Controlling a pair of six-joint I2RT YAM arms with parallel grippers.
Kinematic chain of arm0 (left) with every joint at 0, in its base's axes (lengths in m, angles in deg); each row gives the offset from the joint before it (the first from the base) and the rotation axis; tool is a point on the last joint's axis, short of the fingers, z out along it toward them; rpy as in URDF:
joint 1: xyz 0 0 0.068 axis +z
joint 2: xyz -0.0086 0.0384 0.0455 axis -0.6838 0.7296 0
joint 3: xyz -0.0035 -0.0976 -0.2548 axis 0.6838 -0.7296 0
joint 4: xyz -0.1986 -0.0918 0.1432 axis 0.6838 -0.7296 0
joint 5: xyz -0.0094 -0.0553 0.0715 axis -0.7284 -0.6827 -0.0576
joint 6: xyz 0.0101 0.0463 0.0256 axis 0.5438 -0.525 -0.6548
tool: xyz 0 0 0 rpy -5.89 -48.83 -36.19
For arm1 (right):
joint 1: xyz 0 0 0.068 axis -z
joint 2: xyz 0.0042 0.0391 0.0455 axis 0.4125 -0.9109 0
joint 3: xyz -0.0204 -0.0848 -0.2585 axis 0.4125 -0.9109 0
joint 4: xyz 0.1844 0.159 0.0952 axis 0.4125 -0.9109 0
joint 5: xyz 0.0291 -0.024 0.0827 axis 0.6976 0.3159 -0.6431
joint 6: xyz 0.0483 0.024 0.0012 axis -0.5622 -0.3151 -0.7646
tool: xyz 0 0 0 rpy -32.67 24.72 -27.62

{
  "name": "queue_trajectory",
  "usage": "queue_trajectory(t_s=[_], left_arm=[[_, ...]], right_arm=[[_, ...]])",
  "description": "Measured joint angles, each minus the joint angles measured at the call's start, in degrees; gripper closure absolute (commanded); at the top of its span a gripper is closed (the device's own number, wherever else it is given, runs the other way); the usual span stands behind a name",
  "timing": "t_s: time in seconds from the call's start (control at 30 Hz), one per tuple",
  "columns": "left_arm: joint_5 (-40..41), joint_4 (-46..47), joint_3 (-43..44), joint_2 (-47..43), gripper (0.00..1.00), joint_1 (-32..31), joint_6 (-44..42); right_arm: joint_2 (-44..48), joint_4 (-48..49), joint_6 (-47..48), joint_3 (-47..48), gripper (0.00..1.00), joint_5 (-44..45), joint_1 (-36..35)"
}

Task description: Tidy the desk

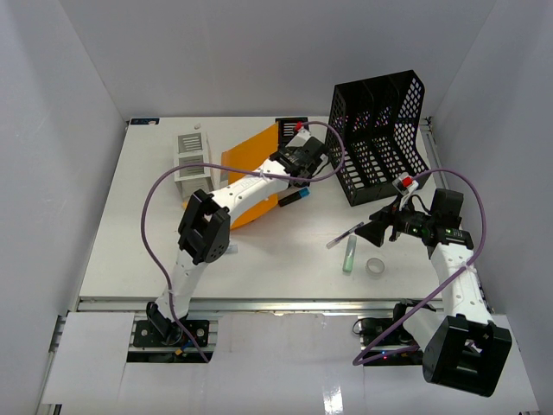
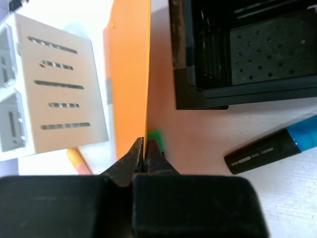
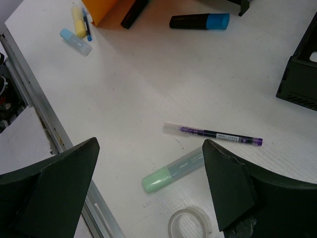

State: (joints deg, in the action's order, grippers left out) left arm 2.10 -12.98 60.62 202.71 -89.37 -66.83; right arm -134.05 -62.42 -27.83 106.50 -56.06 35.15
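1. Desk: white top, spreads under both my grippers
2. Black file rack: just beyond L gripper, to its R
3. Orange folder: edge pinched, L jaws closed on it
4. White slotted box: L of L jaws
5. Blue-capped marker: R of L jaws
6. Green highlighter, purple pen, tape roll: on desk below R gripper, jaws wide apart, nothing held

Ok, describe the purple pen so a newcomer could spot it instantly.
Start at the black mesh file rack, far right on the desk. Nearer the arms lies the purple pen. It is thin with a clear cap, unlike the stubby green highlighter and tape ring beside it.
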Motion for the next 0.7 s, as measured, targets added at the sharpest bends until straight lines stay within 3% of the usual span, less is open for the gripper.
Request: queue_trajectory(t_s=[0.57, 0.7], left_arm=[[-15.7, 12.6, -10.9, -34.7, 1.00, 0.3, -4.7], [-23.4, 15.8, -15.8, -40.1, 1.00, 0.4, -4.4]], right_arm=[[-1.7, -0.6, 1.3, 0.0, 0.09, -0.5, 0.0], [-2.8, -2.6, 2.6, 0.9, 0.09, -1.6, -0.2]])
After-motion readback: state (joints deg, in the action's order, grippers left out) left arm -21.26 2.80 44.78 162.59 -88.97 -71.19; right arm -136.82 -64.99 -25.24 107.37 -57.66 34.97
